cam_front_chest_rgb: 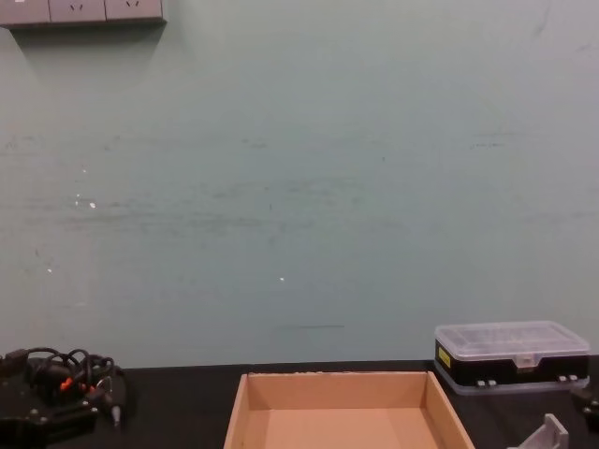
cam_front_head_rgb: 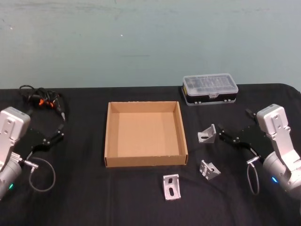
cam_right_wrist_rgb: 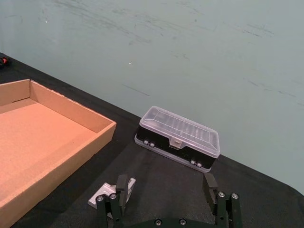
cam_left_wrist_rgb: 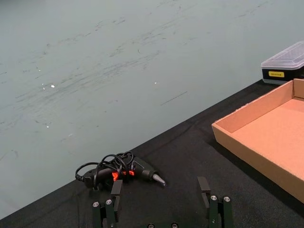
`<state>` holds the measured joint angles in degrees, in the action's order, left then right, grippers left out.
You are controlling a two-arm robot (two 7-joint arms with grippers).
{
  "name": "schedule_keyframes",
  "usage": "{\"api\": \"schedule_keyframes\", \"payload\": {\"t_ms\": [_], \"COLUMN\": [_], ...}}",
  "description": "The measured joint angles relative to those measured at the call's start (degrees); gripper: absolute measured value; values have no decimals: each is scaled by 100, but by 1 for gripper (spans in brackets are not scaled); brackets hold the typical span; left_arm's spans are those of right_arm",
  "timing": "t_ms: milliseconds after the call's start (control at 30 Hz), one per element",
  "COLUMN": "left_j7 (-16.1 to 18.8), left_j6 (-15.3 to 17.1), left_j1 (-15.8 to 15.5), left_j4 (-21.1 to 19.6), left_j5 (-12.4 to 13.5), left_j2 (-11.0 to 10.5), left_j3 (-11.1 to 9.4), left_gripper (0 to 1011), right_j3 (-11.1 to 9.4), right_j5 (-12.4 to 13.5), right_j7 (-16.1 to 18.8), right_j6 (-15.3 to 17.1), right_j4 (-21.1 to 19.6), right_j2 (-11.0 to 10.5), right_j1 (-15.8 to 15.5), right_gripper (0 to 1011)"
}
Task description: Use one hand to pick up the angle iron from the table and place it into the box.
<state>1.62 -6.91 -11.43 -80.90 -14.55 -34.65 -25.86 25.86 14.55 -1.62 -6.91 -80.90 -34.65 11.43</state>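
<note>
Box (cam_front_head_rgb: 109, 136) on table (cam_front_head_rgb: 84, 188), angle irons (cam_front_head_rgb: 207, 133) right of it, plastic case (cam_front_head_rgb: 210, 88) behind

Robot at the worktop: its left arm (cam_front_head_rgb: 9, 141) and right arm (cam_front_head_rgb: 282, 146) are cased in blocky grey-white shells with rounded silver joints. A thin grey cable loop (cam_front_head_rgb: 52, 172) runs from a metal plug on the left arm, and a matching grey loop (cam_front_head_rgb: 249, 178) from the right. The black, angular left gripper (cam_front_head_rgb: 59, 131) and right gripper (cam_front_head_rgb: 221, 133) have slim jaws studded with small silver screws (cam_right_wrist_rgb: 221, 194). A green light (cam_front_head_rgb: 10, 186) glows on the left arm, a blue light (cam_front_head_rgb: 274, 179) on the right.
</note>
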Motion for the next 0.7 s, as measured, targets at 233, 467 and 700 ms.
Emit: {"api": "schedule_keyframes", "payload": {"t_ms": [233,467,700], "left_j7": [0,0,0], "left_j6": [0,0,0], "left_j1": [0,0,0], "left_j4": [0,0,0], "left_j5": [0,0,0], "left_j2": [0,0,0], "left_j3": [0,0,0], "left_gripper": [1000,1000,1000], "right_j3": [0,0,0], "right_j5": [0,0,0], "right_j7": [0,0,0], "right_j6": [0,0,0], "right_j4": [0,0,0], "right_j2": [0,0,0], "right_j1": [0,0,0], "right_gripper": [1004,1004,1004]}}
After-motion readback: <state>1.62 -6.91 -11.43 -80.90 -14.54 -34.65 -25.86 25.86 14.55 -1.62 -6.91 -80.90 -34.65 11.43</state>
